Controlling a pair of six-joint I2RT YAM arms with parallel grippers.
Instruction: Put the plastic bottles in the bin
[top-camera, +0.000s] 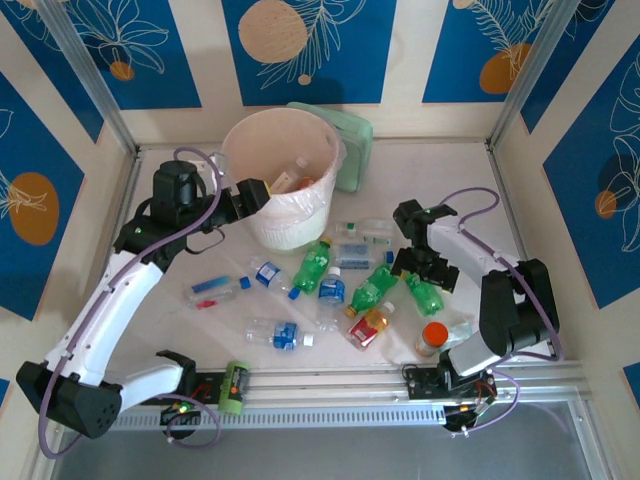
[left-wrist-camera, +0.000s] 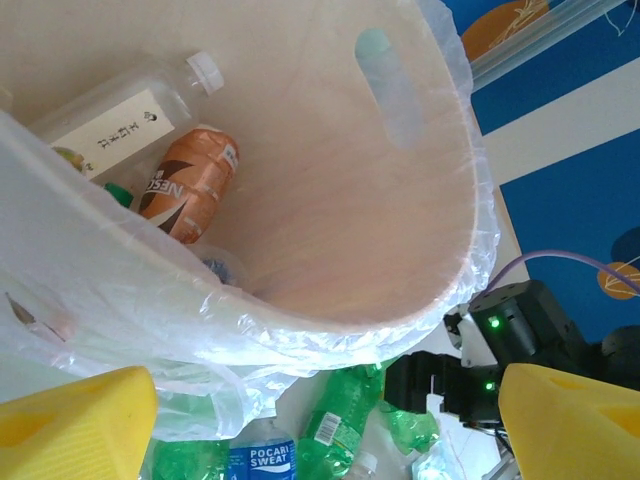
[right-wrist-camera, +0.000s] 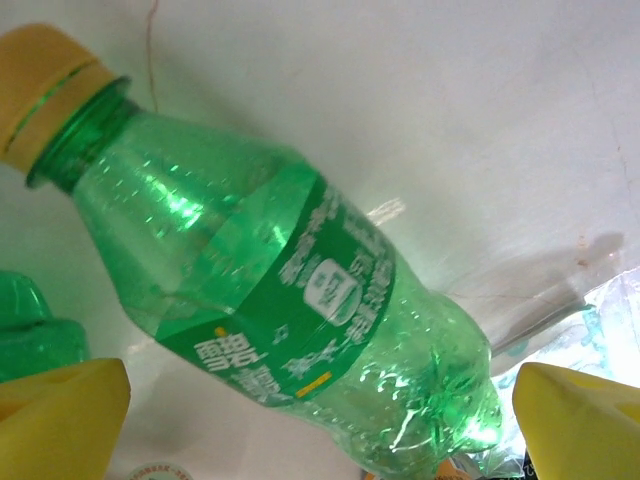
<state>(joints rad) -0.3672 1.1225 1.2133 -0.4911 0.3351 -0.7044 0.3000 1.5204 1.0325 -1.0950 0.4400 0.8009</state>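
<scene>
The bin (top-camera: 283, 178), a round white bucket with a pinkish bag liner, stands at the back of the table. My left gripper (top-camera: 256, 194) hangs open at its near rim with nothing between the yellow fingertips (left-wrist-camera: 75, 425). Inside the bin (left-wrist-camera: 330, 200) lie a clear white-capped bottle (left-wrist-camera: 120, 112) and an orange-brown bottle (left-wrist-camera: 190, 180). Several plastic bottles, green (top-camera: 314, 264) and blue-labelled (top-camera: 283, 335), lie scattered on the table. My right gripper (top-camera: 428, 268) is open and low over a green bottle (right-wrist-camera: 285, 300) with a yellow cap. One fingertip (right-wrist-camera: 60, 415) stands on each side of it.
A pale green flat box (top-camera: 352, 150) leans behind the bin. An orange-capped clear container (top-camera: 432, 338) stands near the right arm's base. A metal rail (top-camera: 340, 385) runs along the near edge. Walls close in the table at the back and both sides.
</scene>
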